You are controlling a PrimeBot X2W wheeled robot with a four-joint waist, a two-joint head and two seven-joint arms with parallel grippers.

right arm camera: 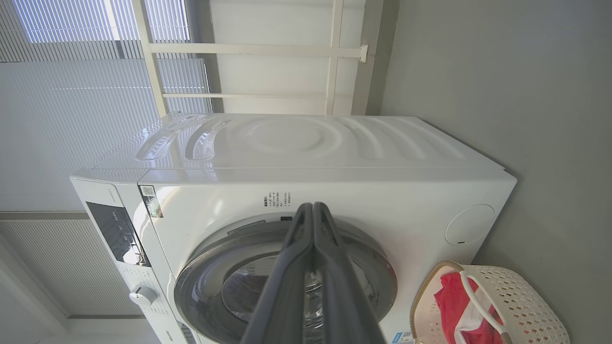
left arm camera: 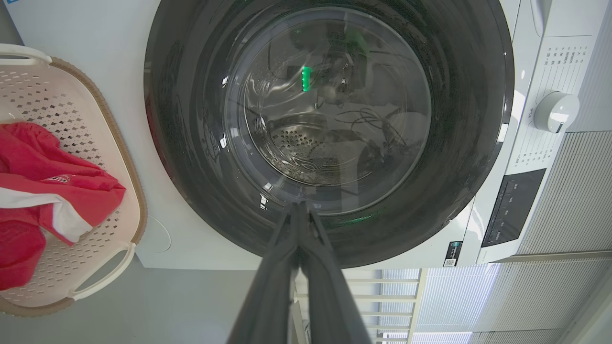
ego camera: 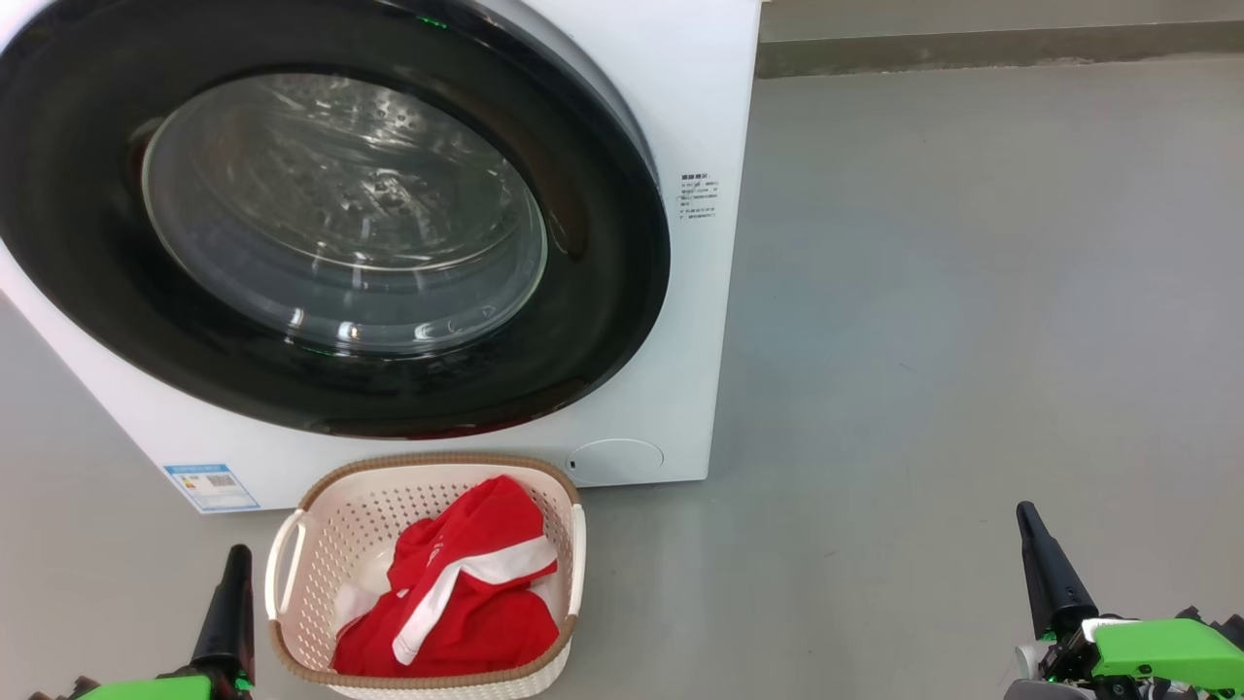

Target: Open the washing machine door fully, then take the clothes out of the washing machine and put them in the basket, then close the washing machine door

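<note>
Washing machine door closed flat on washing machine. Clothes piled in basket, just below door's lower edge. Your left gripper and right gripper both pinched together, holding nothing (left just beside basket handle). Open floor right of the machine.

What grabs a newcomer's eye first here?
The large round washing machine door, glossy black rim around a bulging glass window, dominates the head view's upper left, shut on the white box-shaped washing machine. Below, bright red white-striped clothes lie in the cream perforated plastic basket on the grey floor.
</note>
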